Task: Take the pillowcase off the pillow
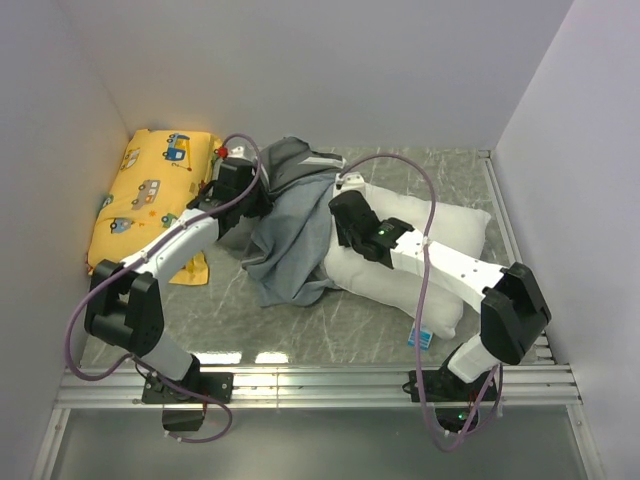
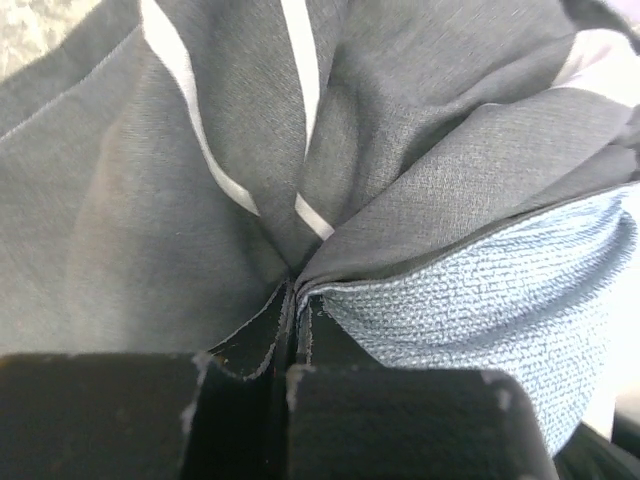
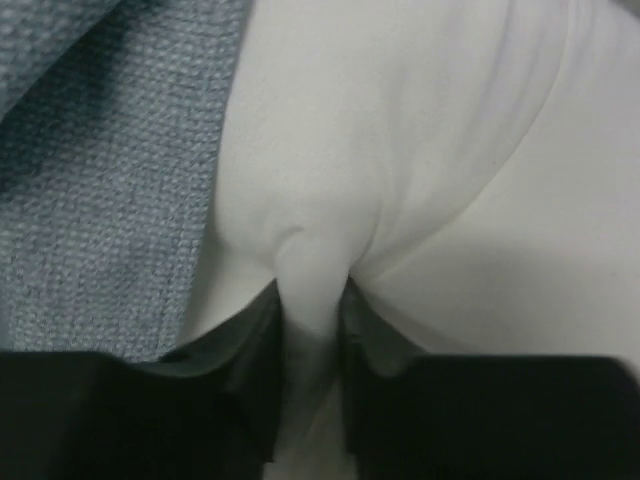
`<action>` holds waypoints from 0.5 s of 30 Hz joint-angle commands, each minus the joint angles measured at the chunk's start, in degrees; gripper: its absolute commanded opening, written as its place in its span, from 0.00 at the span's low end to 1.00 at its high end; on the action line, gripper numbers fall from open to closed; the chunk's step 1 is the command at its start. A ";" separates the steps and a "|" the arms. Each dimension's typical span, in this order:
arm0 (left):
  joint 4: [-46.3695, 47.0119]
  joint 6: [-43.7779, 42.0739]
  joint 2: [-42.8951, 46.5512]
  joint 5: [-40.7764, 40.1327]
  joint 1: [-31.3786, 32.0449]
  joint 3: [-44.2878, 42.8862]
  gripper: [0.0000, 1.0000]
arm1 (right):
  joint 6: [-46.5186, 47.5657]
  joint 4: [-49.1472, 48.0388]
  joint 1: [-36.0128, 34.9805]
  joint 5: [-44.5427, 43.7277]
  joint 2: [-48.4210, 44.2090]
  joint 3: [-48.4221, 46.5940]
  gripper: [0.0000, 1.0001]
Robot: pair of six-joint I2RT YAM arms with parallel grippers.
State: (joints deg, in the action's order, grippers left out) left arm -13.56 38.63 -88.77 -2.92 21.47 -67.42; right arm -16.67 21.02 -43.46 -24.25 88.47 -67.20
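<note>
Pillowcase [image 1: 290,245] lies bunched near the middle of the worktop [image 1: 330,335], a crumpled grey-blue heap over the left end of the pillow [image 1: 450,235]. We note its darker grey face, crossed by thin white stripes, at the far side of the heap. The lighter blue weave shows on the side nearer the pillow.

The pillow lies across the right half of the worktop, and most of its length is bare and white. Its left end is hidden by the fabric; we cannot tell how much of it sits inside the cover.

Left tool [image 2: 297,300]: closed on the pillowcase. In the left wrist view its two fingers meet on a gathered pinch of cloth. Dark grey folds and white stripes fan out from the grip, with blue weave to the right. From above, we find this tool at the far left of the heap, near the yellow cushion [image 1: 150,200] that lies against the left wall.

Right tool [image 3: 312,300]: closed on the pillow. In the right wrist view a fold of white cloth is pinched between the fingers, with the pillowcase edge just beside it on the left. From above, the right arm reaches over the pillow to where grey-blue meets white.
</note>
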 commanded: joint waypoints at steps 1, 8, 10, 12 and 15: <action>-1.90 -0.40 -1.05 -0.60 -1.52 -5.78 0.00 | -0.82 4.38 2.15 -2.56 1.62 1.54 0.20; -1.47 1.36 -3.24 3.18 -15.38 -8.78 0.01 | -2.23 4.04 13.56 3.49 -8.03 6.02 0.00; -3.04 0.57 -4.12 3.09 -19.25 -11.15 0.00 | -2.41 3.60 18.66 5.79 -12.78 7.95 0.00; -3.05 0.74 -4.92 3.53 -21.29 -12.12 0.01 | -2.76 3.77 21.21 6.23 -16.20 8.75 0.00; -2.61 0.40 -6.23 5.99 -24.11 -13.34 0.00 | -3.99 2.54 23.25 8.86 -18.85 9.54 0.00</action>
State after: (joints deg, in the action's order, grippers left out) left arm -18.94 40.84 -94.45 14.48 5.69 -76.38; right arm -21.93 15.59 -25.47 -6.31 74.35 -59.51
